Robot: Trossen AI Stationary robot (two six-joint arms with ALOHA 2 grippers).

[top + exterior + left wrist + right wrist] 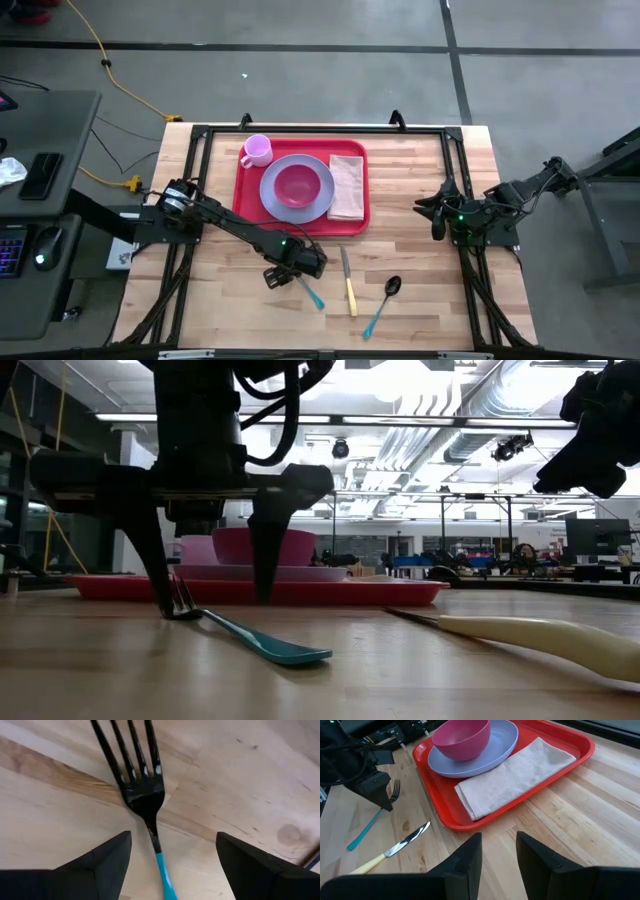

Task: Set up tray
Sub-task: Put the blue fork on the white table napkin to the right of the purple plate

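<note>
A fork with a black head and teal handle [142, 790] [312, 295] lies flat on the wooden table, near the front of the red tray [245, 205]. My left gripper [172, 837] [215, 600] is lowered over it and open. One finger stands on each side of the fork's neck, with gaps between, and the tips are down near the tabletop. The tray holds a lavender plate [280, 200] with a pink bowl [297, 185], a pink cup [257, 150] and a folded napkin [348, 187]. My right gripper [498, 840] [432, 215] waits open above the table's right side.
A knife with a cream handle [348, 285] and a black spoon with a teal handle [385, 300] lie right of the fork. Bare wood stretches along the near edge and to the tray's right. A dark frame [320, 128] edges the table.
</note>
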